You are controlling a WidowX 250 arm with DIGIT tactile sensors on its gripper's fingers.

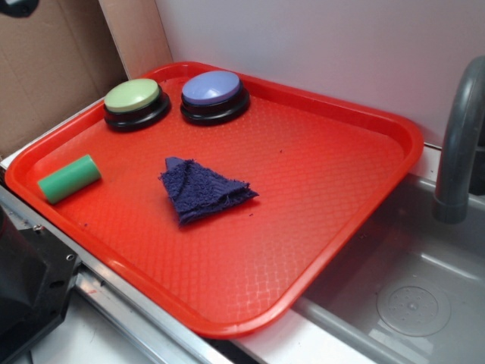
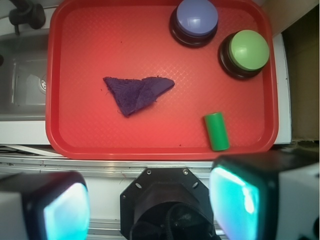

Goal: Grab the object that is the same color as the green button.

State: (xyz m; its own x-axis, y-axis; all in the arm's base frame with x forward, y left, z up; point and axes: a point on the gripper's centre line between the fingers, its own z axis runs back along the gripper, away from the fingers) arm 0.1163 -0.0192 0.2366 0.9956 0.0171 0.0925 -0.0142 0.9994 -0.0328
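Observation:
The object, a small bright-green cylinder (image 1: 69, 178) (image 2: 216, 131), lies on its side near the left corner of the red tray (image 1: 326, 197) (image 2: 100, 45). The green button (image 1: 132, 96) (image 2: 248, 50), a pale-green dome on a black base, stands at the tray's back left. My gripper (image 2: 150, 205) shows only in the wrist view. It is open, nothing between its fingers (image 2: 235, 200), and it hangs high over the robot's black base (image 2: 170, 205), outside the tray's edge and apart from the cylinder.
A blue-purple button (image 1: 212, 89) (image 2: 197, 16) stands beside the green one. A crumpled purple cloth (image 1: 203, 189) (image 2: 137, 92) lies mid-tray. A grey sink (image 1: 409, 303) with a faucet (image 1: 458, 144) adjoins the tray's right side. Cardboard (image 1: 45, 61) stands behind on the left.

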